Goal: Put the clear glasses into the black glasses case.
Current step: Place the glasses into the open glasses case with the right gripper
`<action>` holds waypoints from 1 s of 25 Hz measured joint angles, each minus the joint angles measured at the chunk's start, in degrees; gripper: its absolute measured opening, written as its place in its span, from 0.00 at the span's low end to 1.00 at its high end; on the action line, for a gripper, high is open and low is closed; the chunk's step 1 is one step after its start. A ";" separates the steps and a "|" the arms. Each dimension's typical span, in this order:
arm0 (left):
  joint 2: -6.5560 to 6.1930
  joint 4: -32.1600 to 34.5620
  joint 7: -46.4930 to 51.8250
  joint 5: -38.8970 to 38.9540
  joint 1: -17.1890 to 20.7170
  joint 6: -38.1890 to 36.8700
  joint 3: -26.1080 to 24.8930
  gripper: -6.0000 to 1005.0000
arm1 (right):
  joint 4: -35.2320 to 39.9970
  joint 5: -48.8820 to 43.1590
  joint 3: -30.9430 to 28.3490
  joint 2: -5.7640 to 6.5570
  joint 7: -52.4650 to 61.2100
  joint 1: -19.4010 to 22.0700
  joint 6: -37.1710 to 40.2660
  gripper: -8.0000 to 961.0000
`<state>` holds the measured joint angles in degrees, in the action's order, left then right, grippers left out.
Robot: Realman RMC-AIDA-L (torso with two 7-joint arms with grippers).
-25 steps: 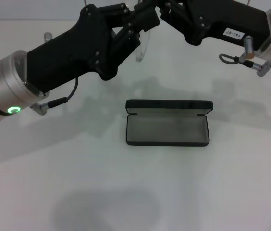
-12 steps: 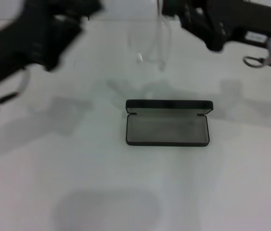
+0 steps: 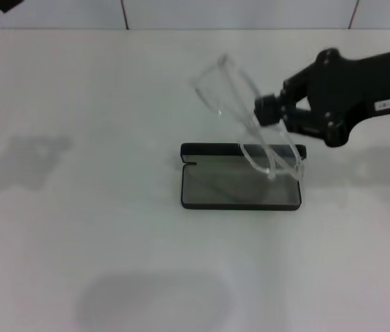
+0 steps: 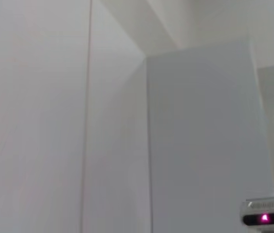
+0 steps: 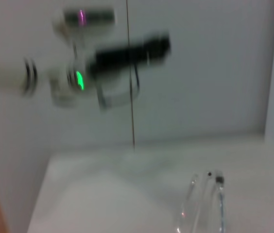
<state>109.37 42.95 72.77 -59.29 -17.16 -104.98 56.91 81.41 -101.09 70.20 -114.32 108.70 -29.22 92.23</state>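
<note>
Right gripper (image 3: 267, 111) clamped on clear glasses (image 3: 247, 117), tilted above open black glasses case (image 3: 240, 185); left gripper's jaws out of view.

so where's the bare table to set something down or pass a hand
Bare white table lies left of the black glasses case and in front of it, toward the robot. It is crowded over the case's right end, where the right end effector holds the clear glasses tilted above it.

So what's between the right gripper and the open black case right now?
In the head view, only the clear glasses, held by the right gripper, slanting down over the black glasses case.
</note>
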 joint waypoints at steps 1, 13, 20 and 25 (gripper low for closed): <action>0.04 0.04 0.41 -1.40 0.03 0.00 -1.52 0.09 | 0.93 -2.62 0.17 -0.18 2.18 -1.38 1.02 0.08; 1.38 -0.16 -0.68 -10.27 0.45 -0.01 -5.64 0.09 | -7.96 -26.75 18.31 -1.71 14.46 -21.33 -1.35 0.09; 1.37 -0.16 -0.71 -11.24 2.55 -0.09 -5.58 0.10 | -8.93 -31.17 22.88 -1.86 16.51 -26.06 -2.21 0.09; 1.71 -0.24 -0.66 -14.05 2.44 -0.12 -5.51 0.10 | -10.41 -31.41 24.93 -1.87 16.84 -27.42 -2.95 0.09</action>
<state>111.08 42.71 72.11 -73.33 -14.73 -105.10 51.41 71.01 -132.50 95.13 -116.19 125.54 -56.65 89.27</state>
